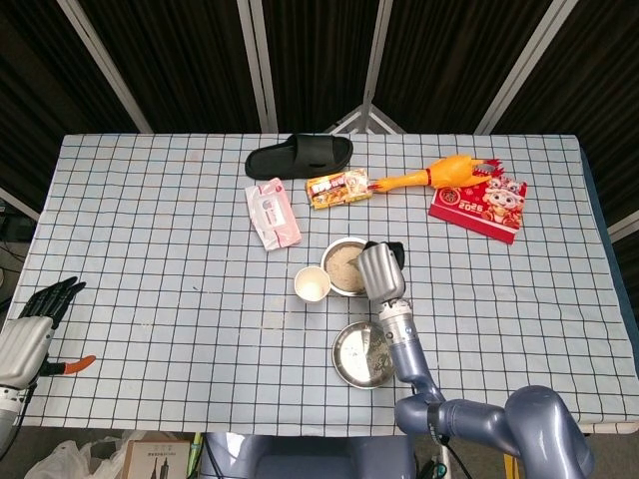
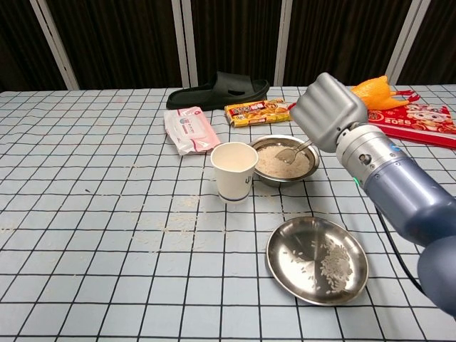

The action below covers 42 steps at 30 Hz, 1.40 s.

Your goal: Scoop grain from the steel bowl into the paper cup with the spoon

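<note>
I work at a table [image 2: 85,235] under a checked cloth. My right hand [image 2: 329,112] sits above the bowl's right rim, fingers curled around the spoon [image 2: 291,151] handle; the spoon's tip rests in the grain. My left hand [image 1: 30,329] hangs off the table's left edge, fingers apart, holding nothing.

The bowl [image 2: 285,161], holding grain, stands mid-table, just right of the cup [image 2: 234,171]; the two are close but I cannot tell if they touch. A shallow steel plate [image 2: 317,260] with scattered grains lies nearer me.

I judge the bowl rigid and light enough to slide on the cloth when pushed. The cup looks light, thin-walled, easy to tip; I avoid striking its rim. The spoon is stiff and slick; I hold it at the handle's far end. Grain flows loosely, so I keep the spoon level in transit.
</note>
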Tool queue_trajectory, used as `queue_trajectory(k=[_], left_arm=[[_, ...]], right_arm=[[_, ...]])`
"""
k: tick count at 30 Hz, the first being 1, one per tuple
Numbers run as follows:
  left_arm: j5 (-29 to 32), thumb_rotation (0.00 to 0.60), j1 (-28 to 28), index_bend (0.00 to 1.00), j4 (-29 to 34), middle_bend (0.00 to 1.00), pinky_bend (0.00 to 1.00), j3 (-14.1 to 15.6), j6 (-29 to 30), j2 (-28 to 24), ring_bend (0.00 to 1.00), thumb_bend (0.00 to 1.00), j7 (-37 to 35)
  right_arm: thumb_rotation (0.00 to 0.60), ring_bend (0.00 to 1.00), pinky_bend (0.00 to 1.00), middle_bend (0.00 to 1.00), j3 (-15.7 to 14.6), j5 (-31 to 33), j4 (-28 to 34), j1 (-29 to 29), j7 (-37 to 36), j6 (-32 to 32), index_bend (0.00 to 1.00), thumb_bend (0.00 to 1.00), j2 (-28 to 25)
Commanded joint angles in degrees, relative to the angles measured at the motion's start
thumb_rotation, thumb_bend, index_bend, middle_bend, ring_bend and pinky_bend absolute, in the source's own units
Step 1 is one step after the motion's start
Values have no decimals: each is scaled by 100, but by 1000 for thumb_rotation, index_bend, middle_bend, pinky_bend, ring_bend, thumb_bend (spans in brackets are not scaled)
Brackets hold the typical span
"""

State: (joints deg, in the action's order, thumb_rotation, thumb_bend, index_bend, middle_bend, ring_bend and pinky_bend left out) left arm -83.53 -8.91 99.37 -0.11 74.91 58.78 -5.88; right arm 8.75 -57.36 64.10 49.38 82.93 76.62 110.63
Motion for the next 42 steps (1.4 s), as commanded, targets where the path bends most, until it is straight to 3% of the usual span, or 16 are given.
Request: queue_trajectory(k=[1, 6, 17, 31, 42], left_arm=[[26, 600, -6, 0, 10, 0, 0, -3, -20, -14, 0, 0, -18], [34, 600, -15, 0, 18, 0, 0, 5, -44, -21, 0, 0, -1], [99, 600, -36, 0, 36, 0, 0, -9, -93, -22, 0, 0, -21], [157, 600, -39, 0, 45, 0, 0, -23, -88, 0, 0, 0, 64], [167, 600, -43, 0, 48, 0, 0, -21, -94, 2, 0, 0, 84]], right_arm=[[600, 979, 1000, 902, 52, 56, 29, -38, -141, -88, 698, 656, 58], [600, 979, 1000, 902, 306, 262, 165, -91, -423, -179, 710, 659, 130], [600, 979, 1000, 902, 1170, 1162, 711, -261, -928, -192, 710, 662, 92], [600, 980, 1000, 902, 1304, 1441, 1247, -299, -881, -34, 716, 662, -300], [600, 979, 1000, 902, 1560, 2058, 1759, -287, -786, 81, 722, 663, -477]])
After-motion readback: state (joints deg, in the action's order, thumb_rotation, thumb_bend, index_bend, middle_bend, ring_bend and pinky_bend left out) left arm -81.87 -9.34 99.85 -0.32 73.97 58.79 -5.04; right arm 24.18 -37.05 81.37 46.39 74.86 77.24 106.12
